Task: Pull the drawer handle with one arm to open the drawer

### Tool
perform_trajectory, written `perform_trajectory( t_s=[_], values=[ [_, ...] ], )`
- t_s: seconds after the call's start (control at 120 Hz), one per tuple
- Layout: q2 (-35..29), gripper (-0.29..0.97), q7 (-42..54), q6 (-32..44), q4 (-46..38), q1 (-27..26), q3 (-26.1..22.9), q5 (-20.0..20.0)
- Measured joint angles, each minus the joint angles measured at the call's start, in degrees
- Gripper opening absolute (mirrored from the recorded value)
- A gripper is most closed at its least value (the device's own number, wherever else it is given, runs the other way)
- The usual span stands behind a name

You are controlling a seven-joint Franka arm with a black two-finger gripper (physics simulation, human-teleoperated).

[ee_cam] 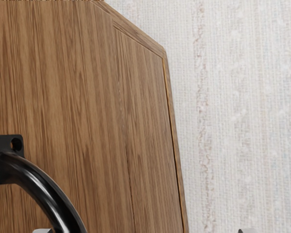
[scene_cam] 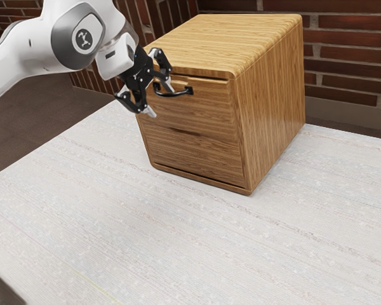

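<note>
Exterior view: The white arm [scene_cam: 32,47] is reaching in from the exterior view's left, and its black gripper [scene_cam: 162,100] is sitting against the upper front of the wooden cabinet [scene_cam: 270,95]. The fingers are standing wide apart, one above and one below the near end of the black handle [scene_cam: 178,93]. The upper finger is lying on or just beside the bar, while the lower finger is hanging clear beneath it. The tool is therefore straddling the handle without clamping it. The drawer [scene_cam: 200,105] is sitting at the top of the cabinet front, about level with the lower front [scene_cam: 193,152]; whether it is standing slightly out cannot be told. The cabinet is resting on a pale table [scene_cam: 178,248], with a brick wall [scene_cam: 349,57] running behind.

Wrist view: The handle [ee_cam: 36,184] is curving out from its bolted bracket [ee_cam: 9,144] on the wood-grain drawer front [ee_cam: 72,87]. Two pale fingertips [ee_cam: 41,230] are just showing, far apart from each other. The bar is passing just beside one of them and well apart from the other, confirming a wide-open tool holding nothing. The table [ee_cam: 242,121] is showing beyond the cabinet's edge.
</note>
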Motion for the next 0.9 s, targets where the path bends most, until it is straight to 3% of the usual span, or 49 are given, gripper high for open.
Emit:
perform_trajectory(
  t_s=[0.9],
  values=[
    [-1.6, 0.26, -4.8, -5.4, 0.2, 0.1, 1.2, -0.1]
  ],
)
